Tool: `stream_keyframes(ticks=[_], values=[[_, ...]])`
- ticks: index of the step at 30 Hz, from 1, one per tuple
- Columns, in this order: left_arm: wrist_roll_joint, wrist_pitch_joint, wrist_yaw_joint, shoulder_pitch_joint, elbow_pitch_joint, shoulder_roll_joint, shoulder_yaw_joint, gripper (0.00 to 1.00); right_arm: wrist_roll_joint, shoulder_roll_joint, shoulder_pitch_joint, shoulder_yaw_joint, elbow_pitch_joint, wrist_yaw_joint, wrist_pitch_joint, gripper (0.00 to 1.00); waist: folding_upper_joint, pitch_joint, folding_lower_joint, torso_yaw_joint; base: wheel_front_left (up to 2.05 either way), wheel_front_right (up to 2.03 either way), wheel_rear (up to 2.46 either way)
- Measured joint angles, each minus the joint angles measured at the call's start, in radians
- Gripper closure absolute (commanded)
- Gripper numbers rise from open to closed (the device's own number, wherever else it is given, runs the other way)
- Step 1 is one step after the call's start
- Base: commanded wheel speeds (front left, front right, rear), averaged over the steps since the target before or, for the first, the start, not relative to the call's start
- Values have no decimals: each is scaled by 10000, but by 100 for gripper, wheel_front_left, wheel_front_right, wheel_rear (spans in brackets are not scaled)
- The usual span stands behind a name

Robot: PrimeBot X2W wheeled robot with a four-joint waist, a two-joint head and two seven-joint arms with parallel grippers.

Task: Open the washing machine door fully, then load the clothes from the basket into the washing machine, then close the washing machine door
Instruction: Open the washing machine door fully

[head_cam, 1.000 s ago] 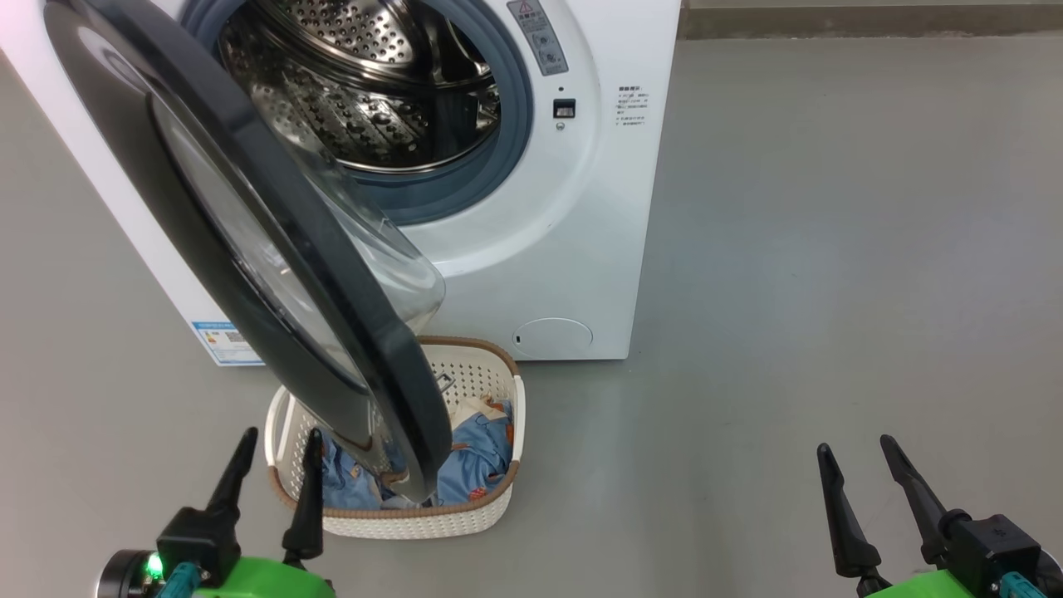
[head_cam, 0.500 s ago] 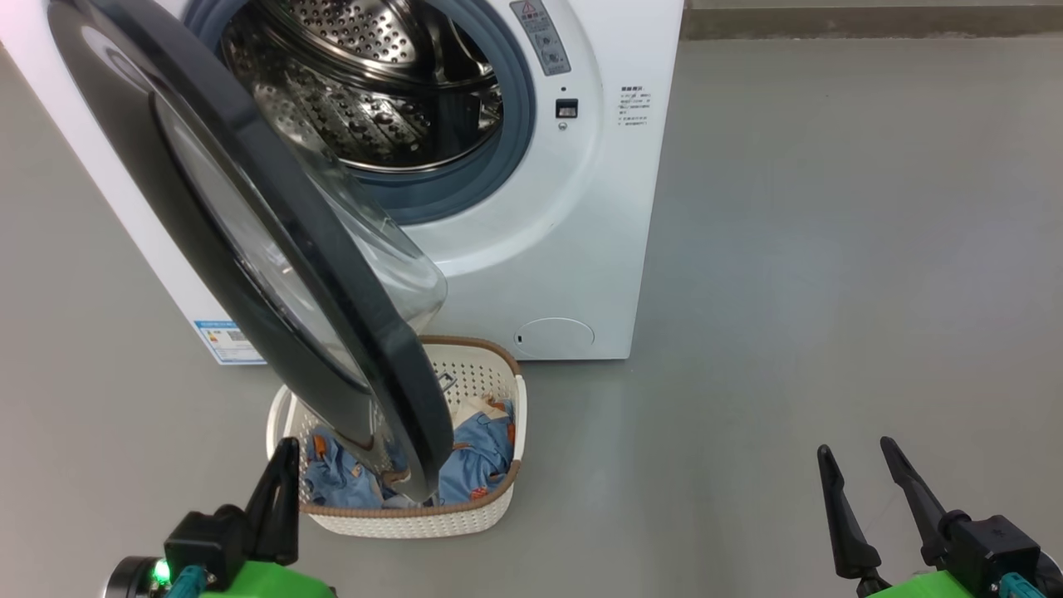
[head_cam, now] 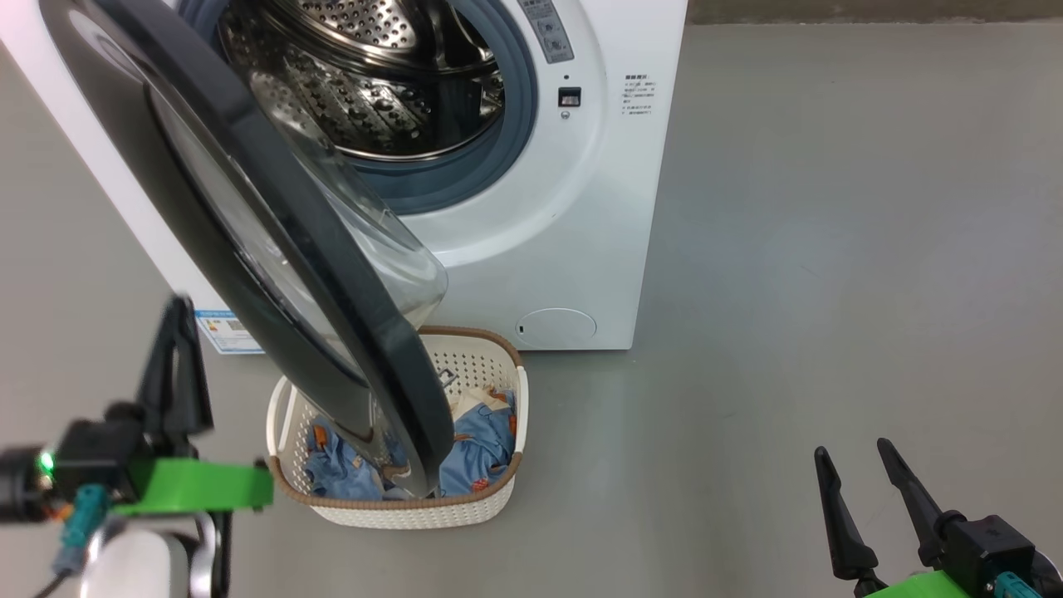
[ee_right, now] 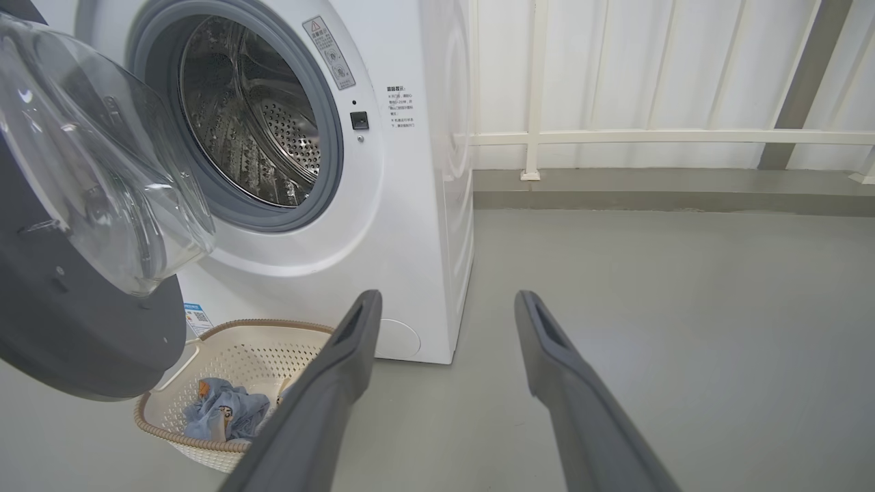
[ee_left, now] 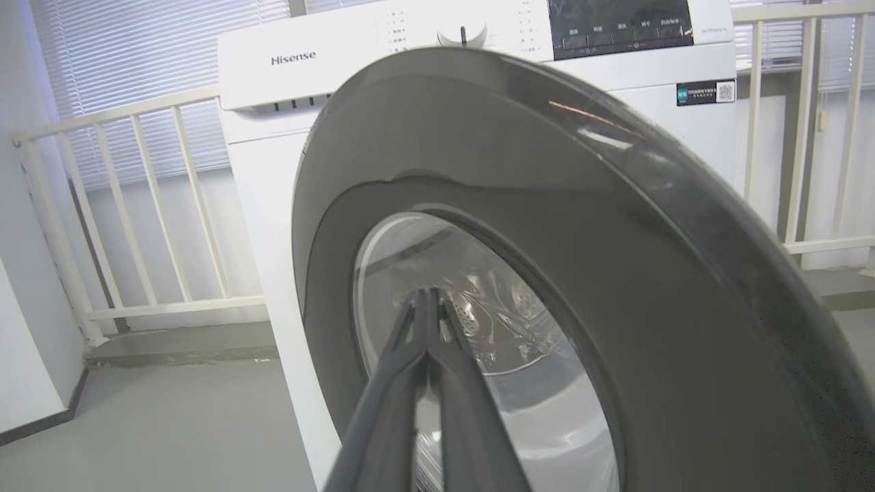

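Quick rundown for you. Your left gripper [ee_left: 429, 295] is pinched fully together, both fingers pressed flat against each other with nothing between them. In the left wrist view it points straight at the outer face of the washing machine door [head_cam: 382, 349], lined up with the glass centre. I can't tell whether the tips actually touch it. In the head view that arm sits off to the left of the door and looks a bit blurry.

Your right gripper [head_cam: 853, 450] is spread wide and empty. It hangs over bare floor [head_cam: 830, 249] at the lower right, well apart from everything.

The door is swung out from the washing machine [head_cam: 614, 208] but only partway. Its black rim angles out over the basket [head_cam: 415, 515], and the clear bowl bulges toward the machine. The steel drum [head_cam: 374, 83] is exposed behind the grey-blue gasket [head_cam: 508, 124], and I don't see any fabric in the part of it that's visible.

The basket sits on the floor right in front of the washer, just beside the round low cover [head_cam: 555, 325]. From the head view the door's lower edge hides a strip of it. The clothes [head_cam: 477, 448] are all down in the basket, a crumpled light-blue pile with orange bits and a cream piece near the back. There's a blue energy label [head_cam: 220, 328] at the washer's lower left corner.
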Motion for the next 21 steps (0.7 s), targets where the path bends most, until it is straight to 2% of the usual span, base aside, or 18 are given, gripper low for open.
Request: stream_keyframes(ticks=[5, 8, 15, 21], values=[[330, -4, 339, -756, -1465, -6, -69, 100, -4, 4, -2, -15, 12, 0, 0, 0, 0, -21, 0, -5, 0, 0, 0], [395, 186, 337, -1029, -2205, -92, -581, 100, -4, 6, 0, -27, 13, 0, 2, 0, 0, -58, 0, -17, 0, 0, 0], [167, 1248, -46, -1049, -3398, -337, -3168, 100, -4, 10, 5, -25, 15, 0, 0, 0, 0, -72, 0, -81, 0, 0, 0], [-564, 2115, -84, -892, -3411, -359, -5101, 100, -4, 12, 6, -4, 58, 0, 0, 0, 0, -63, 0, -148, 0, 0, 0]])
